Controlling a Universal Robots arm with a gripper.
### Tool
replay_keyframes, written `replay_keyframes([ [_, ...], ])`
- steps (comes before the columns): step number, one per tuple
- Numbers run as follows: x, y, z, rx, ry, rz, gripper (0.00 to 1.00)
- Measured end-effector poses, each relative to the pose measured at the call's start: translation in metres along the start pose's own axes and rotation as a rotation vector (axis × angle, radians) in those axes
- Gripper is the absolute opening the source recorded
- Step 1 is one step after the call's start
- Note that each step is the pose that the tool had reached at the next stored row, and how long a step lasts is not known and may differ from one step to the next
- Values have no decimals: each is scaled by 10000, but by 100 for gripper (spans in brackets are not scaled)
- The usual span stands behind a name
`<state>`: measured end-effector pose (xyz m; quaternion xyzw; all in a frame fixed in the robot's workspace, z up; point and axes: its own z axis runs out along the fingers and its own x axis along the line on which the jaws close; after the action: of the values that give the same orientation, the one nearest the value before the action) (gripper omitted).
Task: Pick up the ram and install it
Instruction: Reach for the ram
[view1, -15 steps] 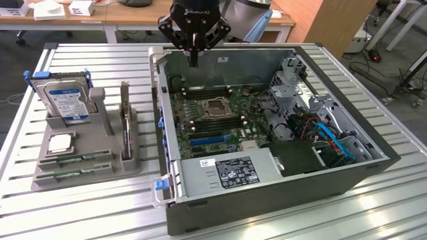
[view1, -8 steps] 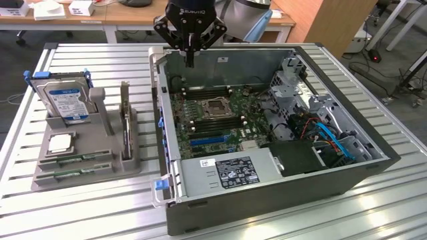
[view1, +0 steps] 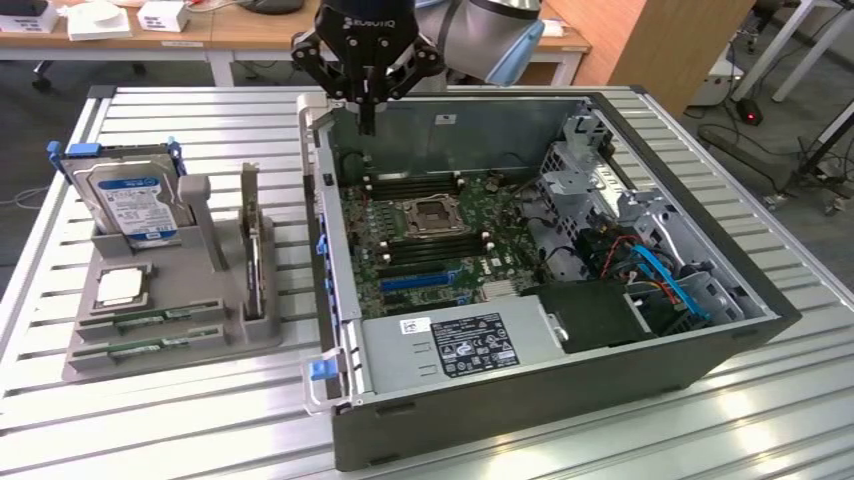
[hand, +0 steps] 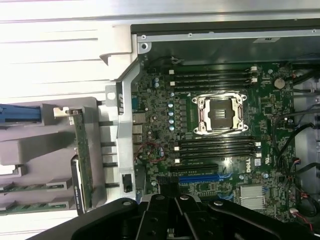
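Your work surface is a slatted aluminium table (view1: 747, 420) under even light. Behind it you see a wooden desk (view1: 254, 35) carrying white boxes (view1: 163, 15). A tall wooden panel (view1: 654, 45) stands toward the exterior view's right, and black cables (view1: 811, 160) trail over the grey floor (view1: 761, 150).

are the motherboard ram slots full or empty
Empty: the black ram slots on both sides of the processor socket hold no green sticks.
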<state>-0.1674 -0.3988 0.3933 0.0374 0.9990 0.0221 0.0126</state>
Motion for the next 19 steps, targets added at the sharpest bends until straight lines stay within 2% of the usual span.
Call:
replay_keyframes([
  [19, 444, -33, -12, -3, -48, -1, 9],
])
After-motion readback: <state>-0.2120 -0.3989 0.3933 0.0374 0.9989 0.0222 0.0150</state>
